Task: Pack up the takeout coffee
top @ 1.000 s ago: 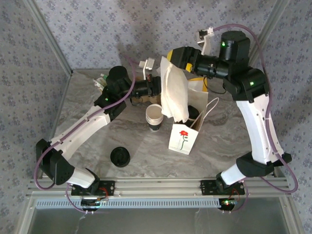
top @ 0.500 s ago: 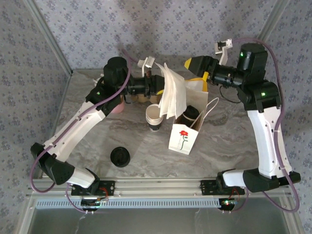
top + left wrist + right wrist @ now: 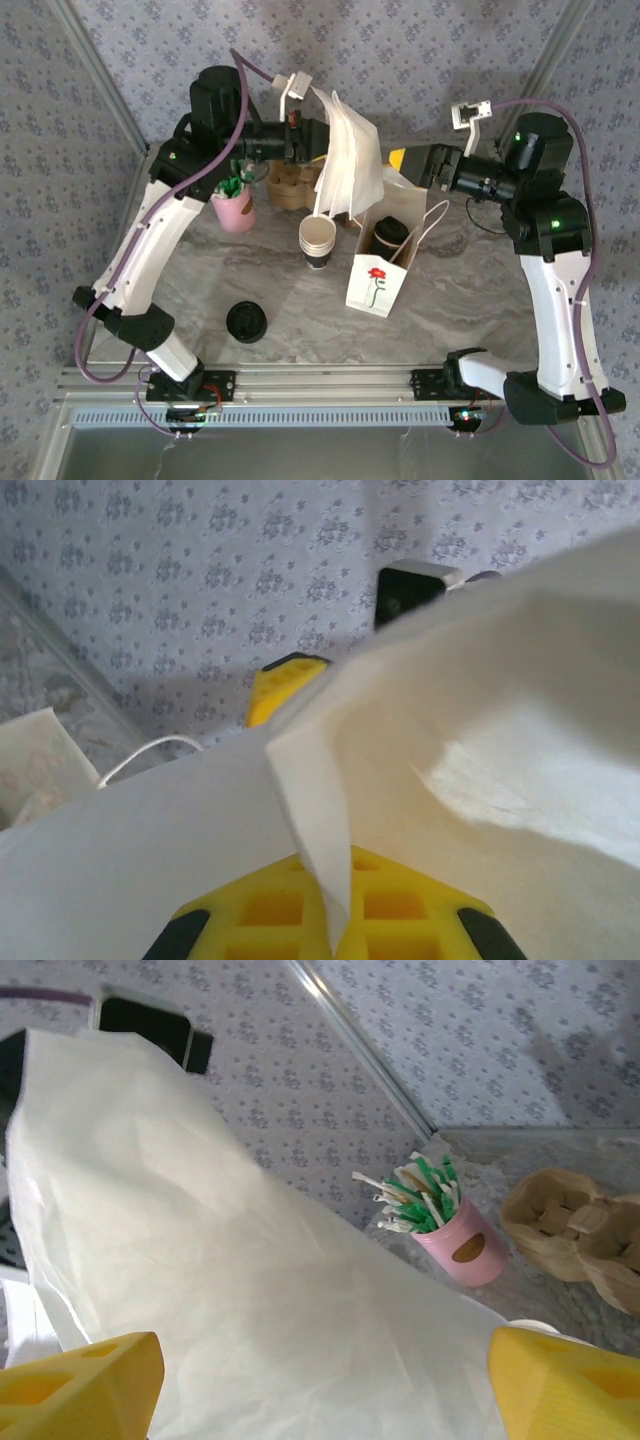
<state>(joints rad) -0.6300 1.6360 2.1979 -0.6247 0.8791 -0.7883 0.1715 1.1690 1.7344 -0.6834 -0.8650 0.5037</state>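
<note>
The takeout coffee (image 3: 388,234), a dark cup with a black lid, stands inside the white paper bag (image 3: 374,284) with a red flower on its front. My left gripper (image 3: 303,138) is raised behind the bag and shut on a white paper napkin (image 3: 345,165) that hangs down from it. In the left wrist view the yellow fingers (image 3: 250,915) pinch the napkin's fold (image 3: 330,870). My right gripper (image 3: 402,160) is open to the right of the napkin, apart from it. In the right wrist view the napkin (image 3: 240,1280) hangs in front of the spread yellow fingers (image 3: 80,1390).
A stack of lidless white cups (image 3: 318,240) stands left of the bag. A loose black lid (image 3: 246,322) lies nearer the front. At the back left are a pink cup of green and white sticks (image 3: 234,208) (image 3: 465,1245) and a cardboard cup carrier (image 3: 292,186) (image 3: 570,1230).
My left arm has lifted the napkin up and toward the back left. My right gripper has drawn away from the napkin to the right.
</note>
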